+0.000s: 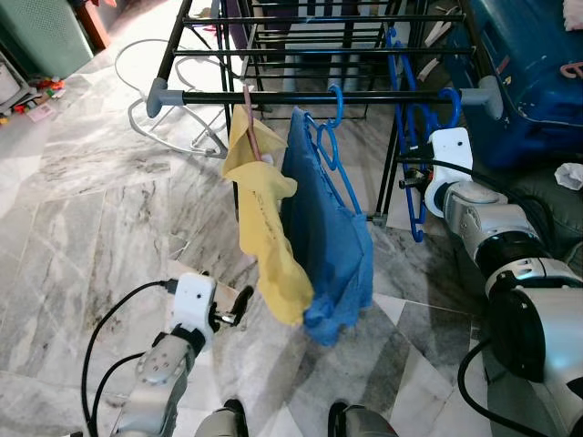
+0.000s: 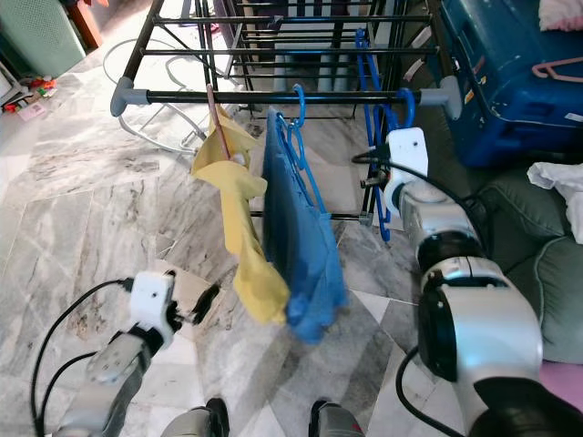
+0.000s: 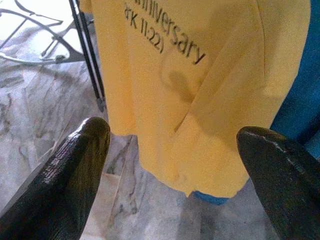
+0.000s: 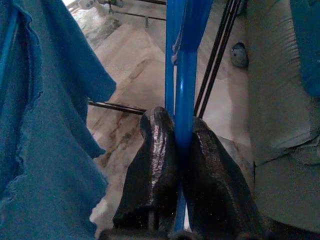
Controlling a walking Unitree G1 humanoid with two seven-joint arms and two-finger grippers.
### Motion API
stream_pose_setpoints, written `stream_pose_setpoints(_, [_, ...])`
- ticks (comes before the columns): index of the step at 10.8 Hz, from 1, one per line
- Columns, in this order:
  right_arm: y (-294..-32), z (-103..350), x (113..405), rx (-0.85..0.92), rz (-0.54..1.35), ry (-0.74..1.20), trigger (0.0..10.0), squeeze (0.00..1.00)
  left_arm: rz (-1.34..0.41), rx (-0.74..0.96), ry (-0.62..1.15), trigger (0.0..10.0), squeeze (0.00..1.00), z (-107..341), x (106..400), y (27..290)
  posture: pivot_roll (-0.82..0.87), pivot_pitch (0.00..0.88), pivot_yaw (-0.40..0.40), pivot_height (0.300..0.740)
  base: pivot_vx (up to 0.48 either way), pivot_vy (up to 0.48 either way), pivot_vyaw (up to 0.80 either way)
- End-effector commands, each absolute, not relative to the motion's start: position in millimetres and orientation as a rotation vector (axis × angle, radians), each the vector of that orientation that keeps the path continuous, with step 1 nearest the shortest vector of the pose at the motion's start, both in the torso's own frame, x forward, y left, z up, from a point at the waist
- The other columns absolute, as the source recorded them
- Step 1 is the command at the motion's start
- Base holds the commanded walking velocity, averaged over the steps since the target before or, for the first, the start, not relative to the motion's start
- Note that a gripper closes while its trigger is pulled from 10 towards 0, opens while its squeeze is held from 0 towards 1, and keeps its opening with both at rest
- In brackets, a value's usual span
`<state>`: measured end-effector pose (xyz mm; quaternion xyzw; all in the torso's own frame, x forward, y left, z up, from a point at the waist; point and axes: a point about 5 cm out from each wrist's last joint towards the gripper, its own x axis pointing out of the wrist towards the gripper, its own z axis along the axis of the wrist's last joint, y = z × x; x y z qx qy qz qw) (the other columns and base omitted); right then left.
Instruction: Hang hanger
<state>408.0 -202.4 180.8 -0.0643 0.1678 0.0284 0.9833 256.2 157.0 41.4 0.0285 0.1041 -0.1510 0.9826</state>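
Left claw [image 3: 170, 150] gapes before yellow shirt [image 3: 200, 75] reading "nniversary"; right claw [image 4: 182, 150] grips blue hanger [image 4: 186, 65].

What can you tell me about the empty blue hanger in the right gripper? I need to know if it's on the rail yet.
The empty blue hanger looks like thin plastic and carries no garment. Its hook curls over the drying rack's front rail, near the rail's right end, so it appears hung. Its body drops roughly upright beside the rack's black frame. The right gripper is shut on one of its bars, fingers pressed on either side.
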Motion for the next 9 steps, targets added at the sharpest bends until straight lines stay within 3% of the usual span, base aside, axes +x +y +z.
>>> stream_pose_setpoints(1, [-197, 197, 413, -0.125, 0.064, 0.281, 10.0, 0.00, -0.288, 0.061, 0.231, 10.0, 0.00, 39, 252, 163, -0.01, 0.227, 0.024, 0.740, 0.000, 0.000, 0.00])
stream_pose_setpoints(9, [-179, 198, 417, -0.020, 0.062, 0.288, 10.0, 0.00, -0.193, 0.098, 0.287, 10.0, 0.00, 43, 218, 188, 0.15, 0.259, 0.015, 0.740, 0.000, 0.000, 0.00])
